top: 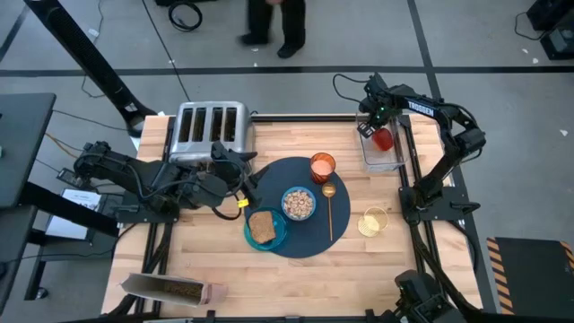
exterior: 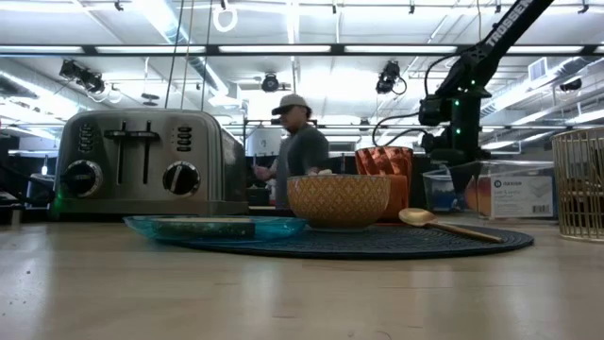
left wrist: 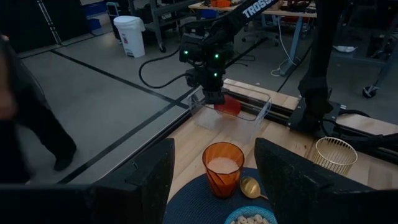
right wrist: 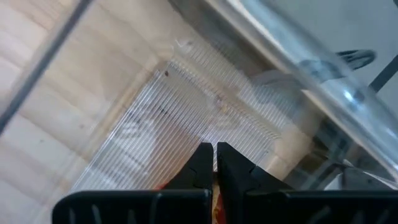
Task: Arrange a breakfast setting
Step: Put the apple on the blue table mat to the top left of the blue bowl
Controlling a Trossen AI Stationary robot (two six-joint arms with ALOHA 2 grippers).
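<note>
The dark-blue round mat (top: 300, 238) lies mid-table. On it stand the blue cereal bowl (top: 299, 203), the orange cup (top: 323, 167) and the gold spoon (top: 329, 208). The toast (top: 261, 227) lies on the teal plate (top: 274, 235) at the mat's left rim. The red fruit (top: 385, 140) is inside a clear container (top: 392, 161) at the far right. My right gripper (top: 376, 126) reaches down into the container, shut by the fruit. My left gripper (left wrist: 214, 180) is open and empty, left of the mat by the toaster. My right gripper comes from above, pointing down into the clear container (left wrist: 239, 115). Its two fingers (right wrist: 200, 163) are shut together by the red fruit. The gripper itself hides part of the fruit. Whether the fruit rests on the container's floor, I cannot tell.
A steel toaster (top: 211, 130) stands at the far left of the table. A gold wire cup (top: 372, 222) stands right of the mat. A flat box (top: 170, 289) lies at the near left edge. A person (exterior: 297, 151) stands beyond the far edge.
</note>
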